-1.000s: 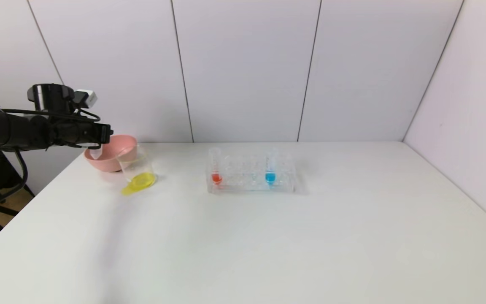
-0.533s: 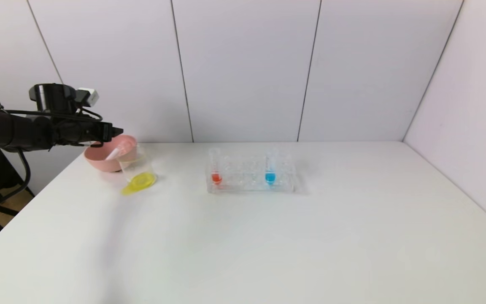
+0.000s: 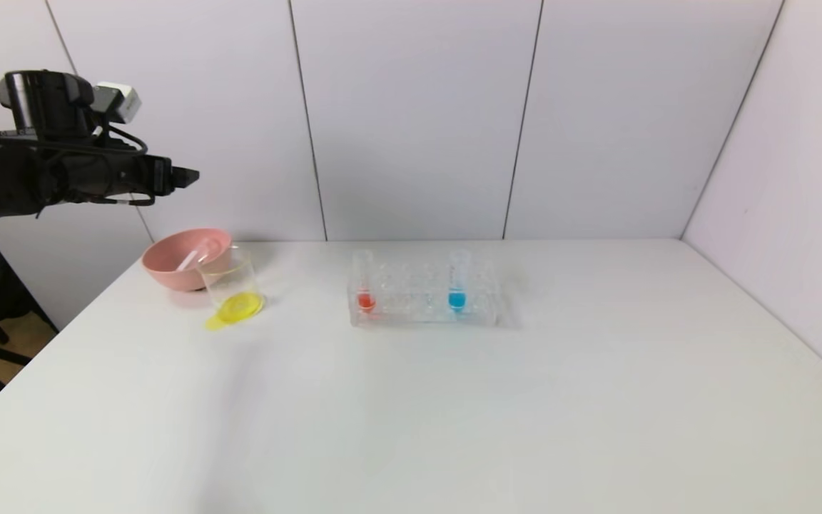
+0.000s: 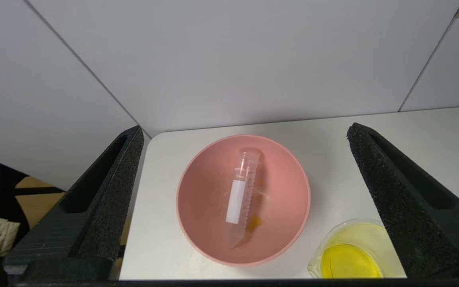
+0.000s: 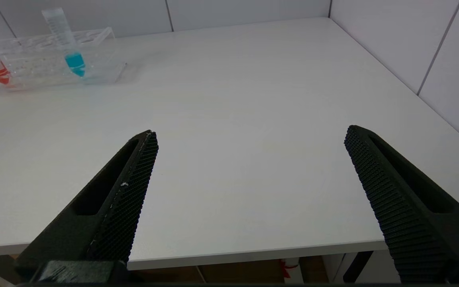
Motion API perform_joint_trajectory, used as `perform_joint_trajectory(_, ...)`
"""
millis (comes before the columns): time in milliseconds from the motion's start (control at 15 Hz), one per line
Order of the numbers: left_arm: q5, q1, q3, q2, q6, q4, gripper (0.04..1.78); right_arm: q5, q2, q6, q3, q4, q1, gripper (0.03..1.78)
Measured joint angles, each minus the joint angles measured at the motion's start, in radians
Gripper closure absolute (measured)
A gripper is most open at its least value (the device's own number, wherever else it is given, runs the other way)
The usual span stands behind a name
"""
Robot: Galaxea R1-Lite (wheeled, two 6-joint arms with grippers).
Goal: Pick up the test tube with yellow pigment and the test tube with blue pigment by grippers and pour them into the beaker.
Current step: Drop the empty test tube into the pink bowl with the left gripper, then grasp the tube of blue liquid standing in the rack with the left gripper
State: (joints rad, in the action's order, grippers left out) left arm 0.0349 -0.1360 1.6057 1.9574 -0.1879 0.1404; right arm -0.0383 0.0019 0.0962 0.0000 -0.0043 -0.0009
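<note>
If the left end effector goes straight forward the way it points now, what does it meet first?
Probably the pink bowl, where the emptied yellow-pigment tube lies. The open left end effector frames the bowl, though it hangs well above it, so depth is unclear.

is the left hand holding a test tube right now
No, the left hand is open and empty above the pink bowl, where the emptied test tube with yellow pigment lies.

A white table (image 3: 454, 414) stands in a corner of pale panelled walls (image 3: 411, 121).
</note>
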Motion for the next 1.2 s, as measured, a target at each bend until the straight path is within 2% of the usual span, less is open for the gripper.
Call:
perform_joint_trajectory(333,-0.145,0.063,-0.106,-0.236,0.005,-0.157,0.04,0.000,0.000,0.000,0.000,0.000,0.000,0.10)
perform_joint_trajectory(600,-0.220,0.123,-0.290,-0.474,0.091,-0.220,0.04,0.000,0.000,0.000,0.000,0.000,0.000,0.10)
perform_joint_trajectory(1200,-0.221,0.152,-0.643,-0.906,0.118,-0.232,0.04,0.000,0.000,0.000,0.000,0.000,0.000,0.10)
